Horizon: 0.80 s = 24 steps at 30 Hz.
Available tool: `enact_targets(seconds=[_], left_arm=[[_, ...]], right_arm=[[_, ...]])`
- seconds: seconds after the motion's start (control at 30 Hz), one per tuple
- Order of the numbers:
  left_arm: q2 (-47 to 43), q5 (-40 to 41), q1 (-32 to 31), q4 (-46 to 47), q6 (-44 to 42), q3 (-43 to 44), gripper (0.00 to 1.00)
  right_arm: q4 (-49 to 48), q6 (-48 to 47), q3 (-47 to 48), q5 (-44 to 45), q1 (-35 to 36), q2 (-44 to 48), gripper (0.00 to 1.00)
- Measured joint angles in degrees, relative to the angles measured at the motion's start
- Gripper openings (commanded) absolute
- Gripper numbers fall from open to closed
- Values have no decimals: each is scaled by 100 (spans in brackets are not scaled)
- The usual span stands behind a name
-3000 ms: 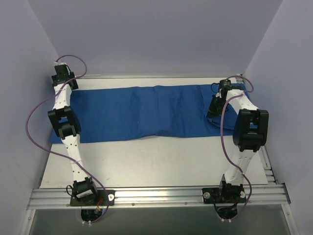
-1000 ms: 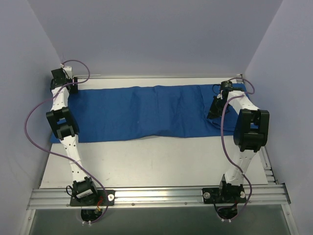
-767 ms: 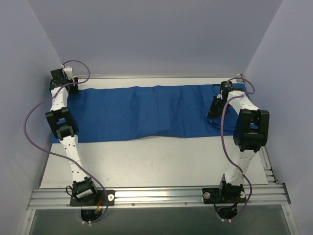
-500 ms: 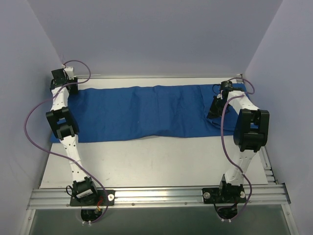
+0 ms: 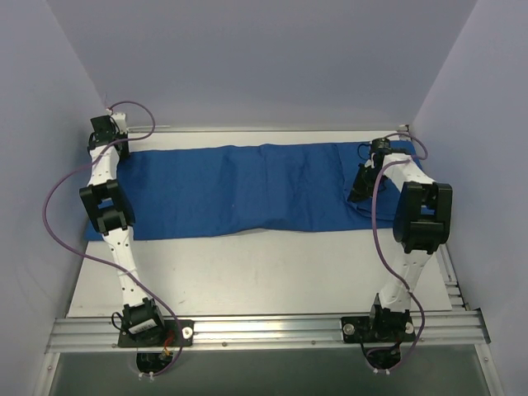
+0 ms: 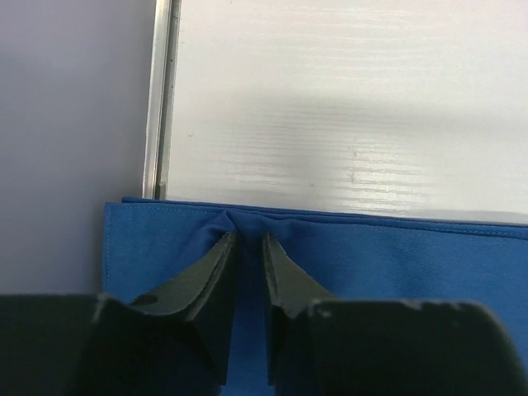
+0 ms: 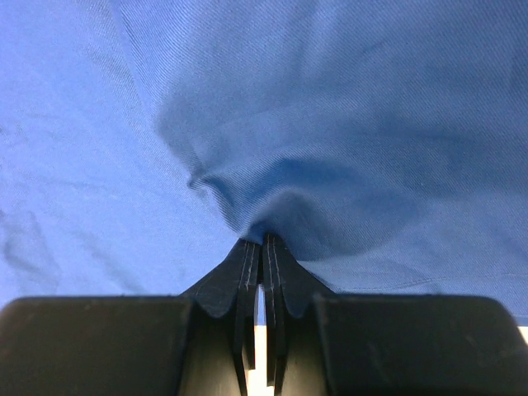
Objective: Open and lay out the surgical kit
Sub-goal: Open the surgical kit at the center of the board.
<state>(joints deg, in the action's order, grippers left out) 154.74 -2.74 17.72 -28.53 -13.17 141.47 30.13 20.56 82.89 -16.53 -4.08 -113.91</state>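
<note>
At opposite ends, left gripper (image 6: 246, 238) and right gripper (image 7: 262, 239) pinch blue drape (image 5: 247, 190).

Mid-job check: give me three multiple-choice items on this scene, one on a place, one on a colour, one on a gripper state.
1. Where does the left gripper hold the drape? A) its middle B) its edge, near a corner C) nowhere
2. What colour is the drape? A) green B) white C) blue
3. The right gripper is: A) shut on a drape fold B) wide open C) holding scissors

Answers: 1 B, the left wrist view shows the hem and a corner close by; 2 C, it is plainly blue in every view; 3 A, the cloth puckers into its closed tips.
</note>
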Motion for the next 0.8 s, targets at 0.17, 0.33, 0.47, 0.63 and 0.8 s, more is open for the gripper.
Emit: enact_targets(seconds=[0.17,0.33,0.47,0.63,0.8], left_arm=[[0,74,-4,-17,31,0,7],[0,94,-4,-24,37,0,2],[-9,197,-17,-22,138,-7,2],[-138,551,-79,-68,494,-157,2],[-404,905,-157,-428,1019,-267,2]], right_arm=[[-2,0,0,-4,0,0,0],[-2,0,0,-7,0,0,0],[0,0,4,-11,2,0,0],[33,2,170,-59,7,-13,0],[101,37,511,-83,81,-81,0]])
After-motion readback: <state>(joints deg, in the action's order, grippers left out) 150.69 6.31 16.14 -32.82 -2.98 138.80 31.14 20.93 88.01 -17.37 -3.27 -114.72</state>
